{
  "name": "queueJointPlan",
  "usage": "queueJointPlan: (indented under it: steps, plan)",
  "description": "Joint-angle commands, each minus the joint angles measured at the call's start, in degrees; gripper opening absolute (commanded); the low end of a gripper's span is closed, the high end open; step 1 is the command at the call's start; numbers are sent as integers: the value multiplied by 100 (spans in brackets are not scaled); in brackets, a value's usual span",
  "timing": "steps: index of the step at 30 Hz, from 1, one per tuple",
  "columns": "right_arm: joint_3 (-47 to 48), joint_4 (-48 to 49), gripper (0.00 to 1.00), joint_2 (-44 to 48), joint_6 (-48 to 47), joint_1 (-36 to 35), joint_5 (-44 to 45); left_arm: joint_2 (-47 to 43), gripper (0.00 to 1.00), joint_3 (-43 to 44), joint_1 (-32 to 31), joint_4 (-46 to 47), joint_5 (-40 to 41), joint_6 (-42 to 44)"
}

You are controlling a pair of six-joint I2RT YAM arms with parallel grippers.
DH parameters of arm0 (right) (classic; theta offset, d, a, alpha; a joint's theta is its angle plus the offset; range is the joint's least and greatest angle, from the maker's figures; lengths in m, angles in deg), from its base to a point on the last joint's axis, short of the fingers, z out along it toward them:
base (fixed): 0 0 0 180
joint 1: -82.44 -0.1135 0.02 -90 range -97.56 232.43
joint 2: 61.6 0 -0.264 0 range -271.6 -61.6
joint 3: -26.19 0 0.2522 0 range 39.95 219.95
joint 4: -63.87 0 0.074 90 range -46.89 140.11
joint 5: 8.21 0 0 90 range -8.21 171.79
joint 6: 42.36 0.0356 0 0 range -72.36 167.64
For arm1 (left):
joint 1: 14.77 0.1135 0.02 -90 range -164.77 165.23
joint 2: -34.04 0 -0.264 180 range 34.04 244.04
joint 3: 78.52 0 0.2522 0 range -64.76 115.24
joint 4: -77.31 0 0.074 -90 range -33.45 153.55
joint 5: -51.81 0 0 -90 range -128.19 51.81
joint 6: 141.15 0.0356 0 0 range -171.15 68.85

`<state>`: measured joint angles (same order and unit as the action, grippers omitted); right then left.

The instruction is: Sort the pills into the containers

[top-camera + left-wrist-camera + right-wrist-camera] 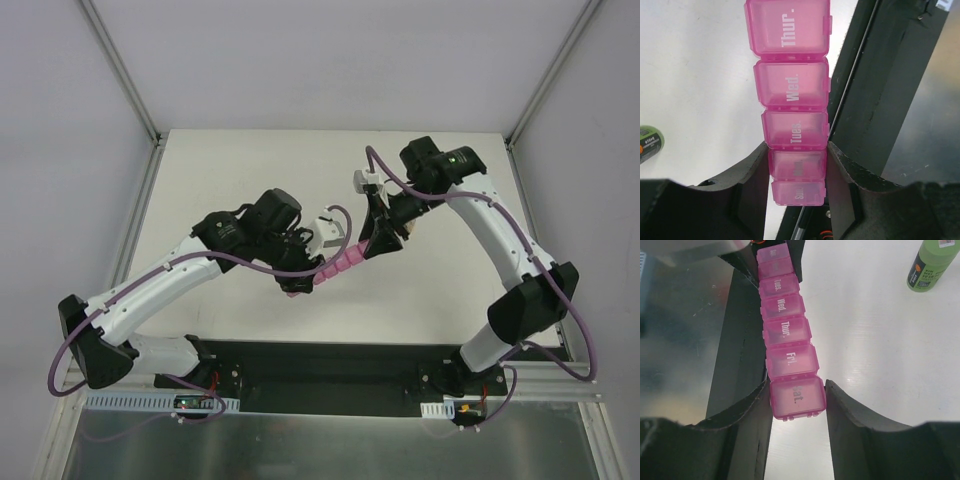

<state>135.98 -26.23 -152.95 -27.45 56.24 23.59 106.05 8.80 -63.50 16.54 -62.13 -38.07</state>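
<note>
Clamping the Sunday-Monday end of the pink pill organizer (792,90) between the narrowed fingers of my left gripper (798,150), I have my right gripper (796,385) set around the Saturday compartment at the opposite end. The strip spans between both arms over the near-middle of the table (250,180). My right fingers flank that last box closely, both sides touching it. Both sides have taken hold. As I judge it, doing this step well means squaring both pairs of fingers on the side walls, clear of the lid tabs. It also means keeping the row level and untwisted, so that no lid pops and nothing can spill once filling begins. All lids in view look shut. No pills appear in any view, and the tinted plastic does not show whether a compartment holds anything. A green bottle (930,265) stands well apart on the table, cropped by the frame. The overhead view does not settle whether the organizer rests on the table or hangs above it.
</note>
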Motion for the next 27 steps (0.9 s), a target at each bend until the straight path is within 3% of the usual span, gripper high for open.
queueJointPlan:
  steps: [1,15,20,22,27]
  plan:
    - [223,-1489,29,-198,477,-26,-482,94,0,-70,-128,-2,794,300]
    - [83,-1560,28,-497,785,-26,-860,358,0,18,-364,-37,1892,520]
    - [-207,-542,29,-533,2084,-8,-616,419,0,-8,-839,-37,2613,870]
    - [-374,-93,32,-550,2674,44,-509,446,0,-17,-1015,-19,2842,942]
    - [-313,268,51,-612,3044,263,-579,533,0,36,-1112,-28,2755,951]
